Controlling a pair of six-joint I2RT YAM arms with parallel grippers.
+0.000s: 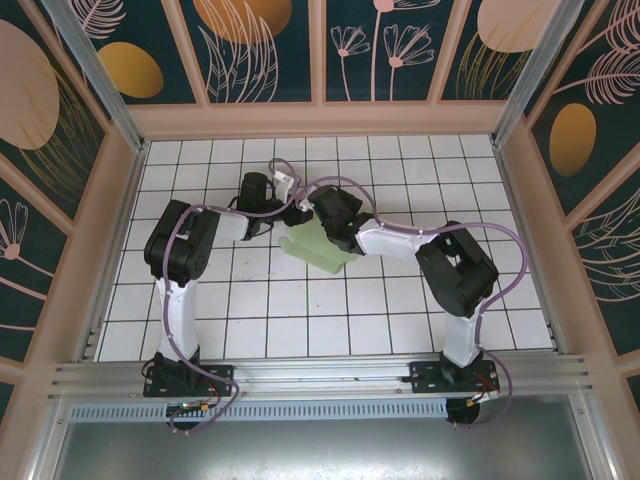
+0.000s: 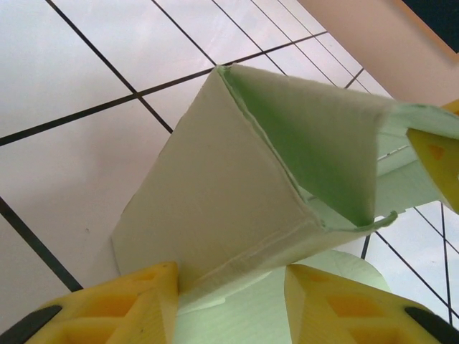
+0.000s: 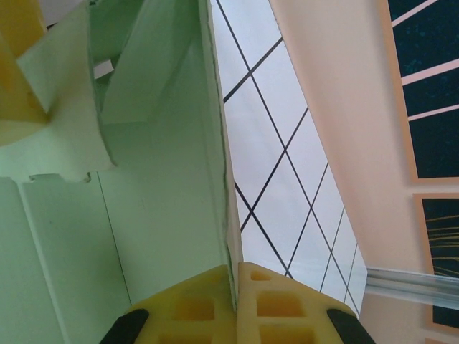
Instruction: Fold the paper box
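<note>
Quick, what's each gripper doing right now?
Left gripper: partly open at the paper box, its folded end filling the gap.
Right gripper: closed, pinching a wall of the paper box.

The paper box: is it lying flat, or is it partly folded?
Partly folded. The paper box has panels raised off the tiled floor in a tent-like shape, and its end is open.

I count one paper box [image 1: 318,250] and one tiled tabletop [image 1: 300,320]. There are two arms, a left arm [image 1: 180,250] and a right arm [image 1: 455,270]. That gives two claws, the left claw [image 2: 229,287] and the right claw [image 3: 235,287], each with two yellow fingers [image 2: 136,301], four fingers altogether.
</note>
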